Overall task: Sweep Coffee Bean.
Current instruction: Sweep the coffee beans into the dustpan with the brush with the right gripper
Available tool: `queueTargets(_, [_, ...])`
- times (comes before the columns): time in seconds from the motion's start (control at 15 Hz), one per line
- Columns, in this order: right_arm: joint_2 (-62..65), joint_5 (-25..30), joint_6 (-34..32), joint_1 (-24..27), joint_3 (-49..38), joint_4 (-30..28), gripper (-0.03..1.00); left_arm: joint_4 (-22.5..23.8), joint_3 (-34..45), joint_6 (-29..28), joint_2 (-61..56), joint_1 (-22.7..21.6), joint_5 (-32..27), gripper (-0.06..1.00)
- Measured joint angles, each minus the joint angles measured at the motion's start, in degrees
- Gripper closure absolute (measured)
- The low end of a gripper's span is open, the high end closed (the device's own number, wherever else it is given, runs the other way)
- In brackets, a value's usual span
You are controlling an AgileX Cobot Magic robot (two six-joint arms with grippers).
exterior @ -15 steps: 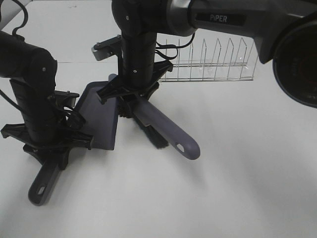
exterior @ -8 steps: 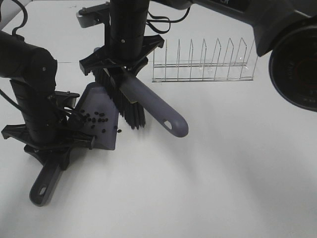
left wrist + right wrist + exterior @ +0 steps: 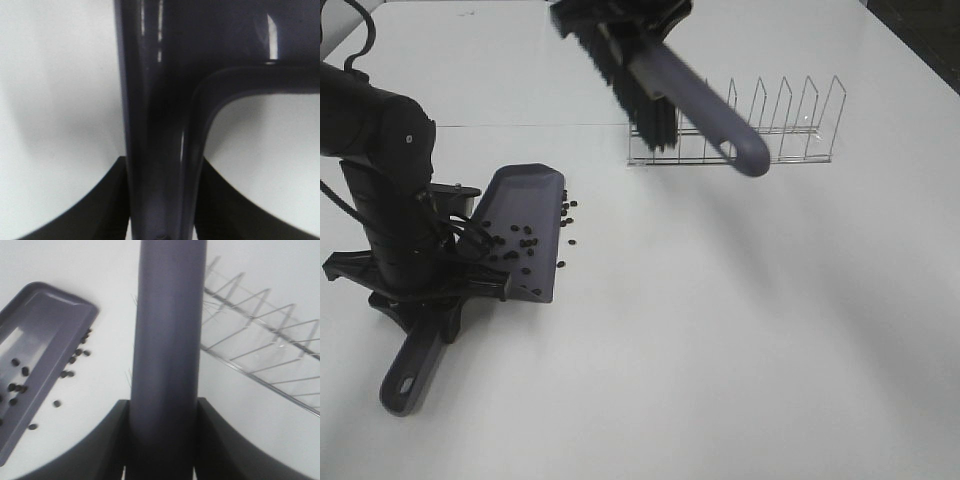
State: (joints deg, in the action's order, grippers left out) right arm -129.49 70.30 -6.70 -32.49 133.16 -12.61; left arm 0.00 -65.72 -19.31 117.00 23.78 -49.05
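Dustpan: a grey dustpan is seen lying on the white table, with its handle run back under the left arm and its long open edge turned away from that arm.
Left gripper: the left gripper is clamped on the dustpan's handle, and the dark fingers are shown pressed against both sides of it.
Coffee bean: most of the coffee bean is scattered over the dustpan's floor. A few beans are left on the table just beside the dustpan's open edge.
Brush: the brush is held tilted in the air, well apart from the dustpan and on the far side of its open edge. Its black bristles are hanging clear of the table.
Right gripper: the right gripper is closed on the brush's grip, with a jaw set against each side.
Wire rack: a wire rack is stood on the table, well beyond the dustpan's open edge.
Exterior high view alone: the bristles and the whole dustpan with its handle are shown, but the right gripper is cut off at the frame edge.
Right wrist view alone: the grip on the brush is shown, and the stray beans are seen close along the dustpan's rim.
Left wrist view alone: only the handle, part of the dustpan's body, the fingers and the table are shown.
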Motion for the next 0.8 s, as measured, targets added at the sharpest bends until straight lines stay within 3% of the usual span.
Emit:
queueTargets(0.2, [3.8,0.1,1.2,7.1,-1.1,2.3,0.70,0.0,0.0,0.0,0.0,0.0,-0.1,0.62])
queueTargets(0.33, [4.6,0.0,1.4,7.8,-5.4,6.1,0.70,0.0,0.0,0.0,0.0,0.0,-0.1,0.62])
queueTargets(0.53, [3.8,0.2,1.4,5.7,-14.0,8.1,0.70,0.0,0.0,0.0,0.0,0.0,-0.1,0.62])
queueTargets(0.8, [-1.0,-4.5,-0.5,-0.3,-19.8,2.4,0.70,4.4,0.0,-4.1,0.0,0.0,-1.2,0.62])
